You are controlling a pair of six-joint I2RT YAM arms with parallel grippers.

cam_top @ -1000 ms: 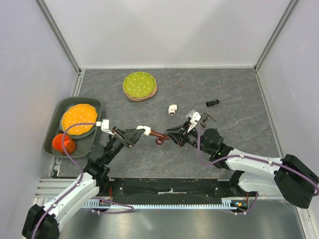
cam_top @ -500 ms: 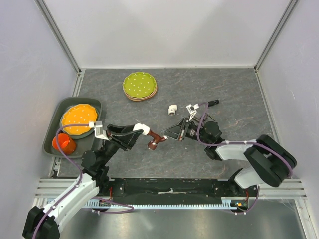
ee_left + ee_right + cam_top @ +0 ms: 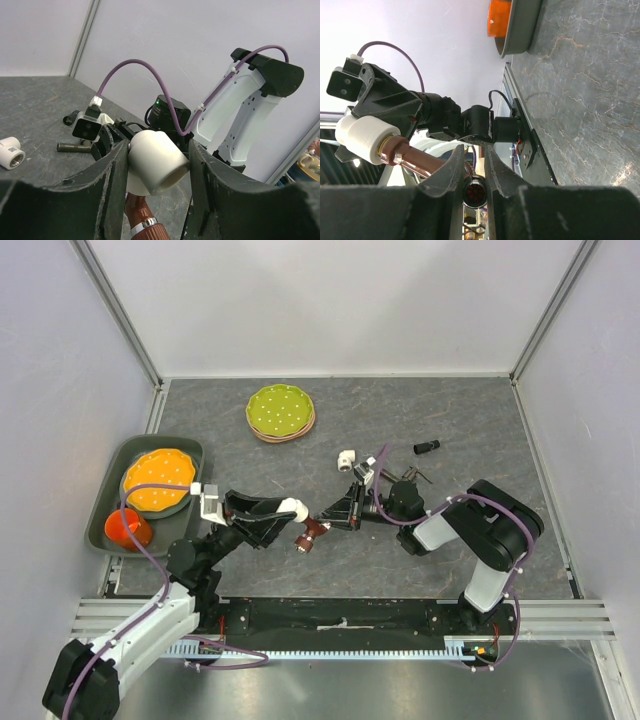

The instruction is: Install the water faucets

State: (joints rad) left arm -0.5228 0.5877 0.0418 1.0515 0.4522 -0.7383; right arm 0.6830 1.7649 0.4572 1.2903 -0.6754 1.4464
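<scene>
A white plastic elbow fitting [image 3: 155,162] is clamped between the fingers of the left claw [image 3: 283,512], over the front middle of the grey stone-patterned bench [image 3: 450,410]. A reddish-brown faucet [image 3: 308,530] is seated in one opening of that fitting, and its far end is pinched by the right claw [image 3: 474,152]. A dark grey metal faucet [image 3: 412,477] is seen lying on the bench just beyond the right wrist, between a second white elbow fitting [image 3: 347,460] and a short black cylinder [image 3: 427,447].
</scene>
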